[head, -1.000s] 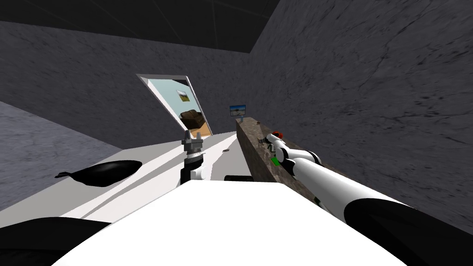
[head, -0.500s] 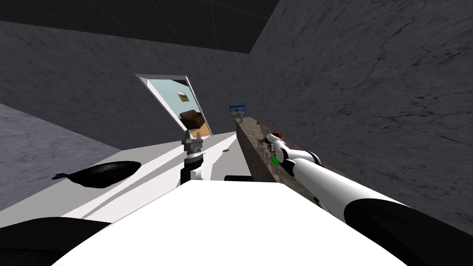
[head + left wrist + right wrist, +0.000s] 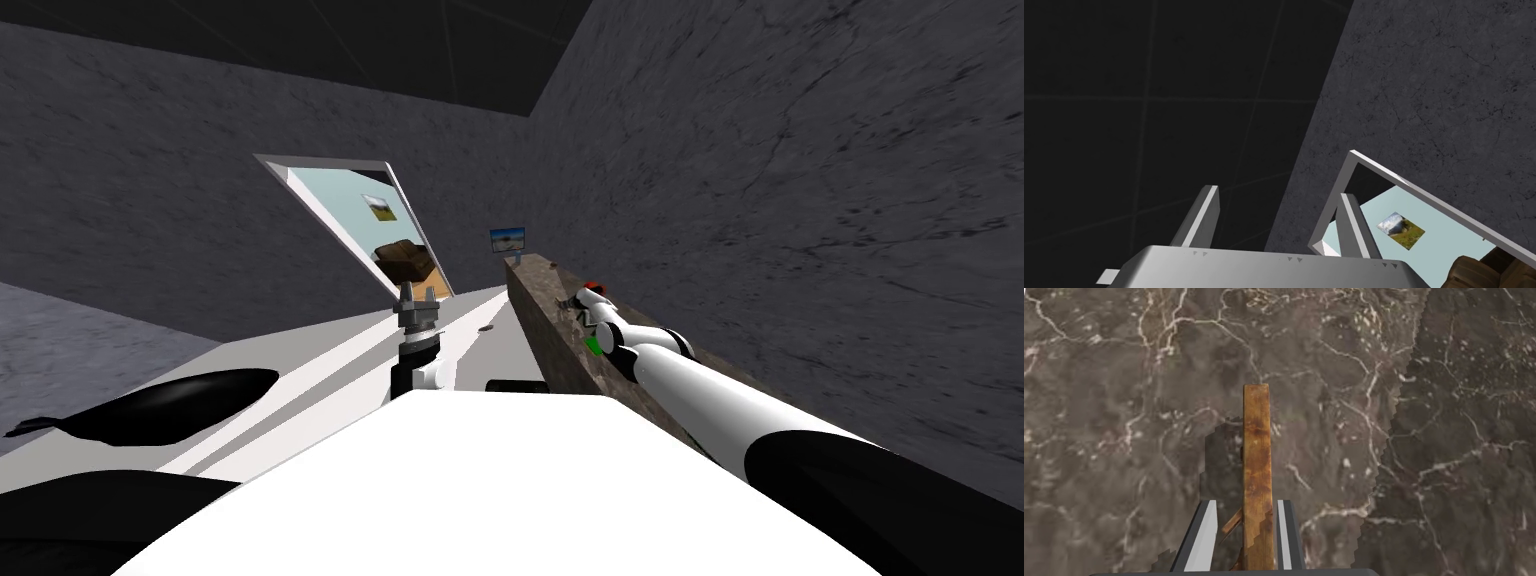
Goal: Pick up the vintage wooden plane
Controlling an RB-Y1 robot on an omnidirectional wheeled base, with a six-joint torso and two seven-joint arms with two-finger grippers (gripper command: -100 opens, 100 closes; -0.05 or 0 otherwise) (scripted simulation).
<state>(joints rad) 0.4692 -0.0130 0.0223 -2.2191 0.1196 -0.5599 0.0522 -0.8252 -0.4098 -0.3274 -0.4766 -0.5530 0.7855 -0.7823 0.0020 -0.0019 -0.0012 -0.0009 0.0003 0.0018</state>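
Note:
The wooden plane (image 3: 1257, 473) is a narrow brown block standing on edge between my right gripper's fingers. My right gripper (image 3: 1246, 504) is open around it, with a gap between the plane and the left finger, above a dark brown marbled counter top (image 3: 1124, 388). In the head view the right arm reaches out over that long counter (image 3: 545, 320), with the right gripper (image 3: 585, 303) near a small red thing (image 3: 593, 285). My left gripper (image 3: 417, 293) is held up in front of my chest, and its wrist view shows the left gripper (image 3: 1277, 192) open and holding nothing.
A dark grey wall runs close behind the counter on the right. A green thing (image 3: 594, 346) lies on the counter beside my forearm. A small screen (image 3: 507, 239) stands past the counter's far end. An open doorway (image 3: 360, 225) lies ahead, and a black shape (image 3: 160, 405) to the left.
The whole head view has shifted: doorway and black shape slid left, so my head or base has turned. Both arms hold the same pose.

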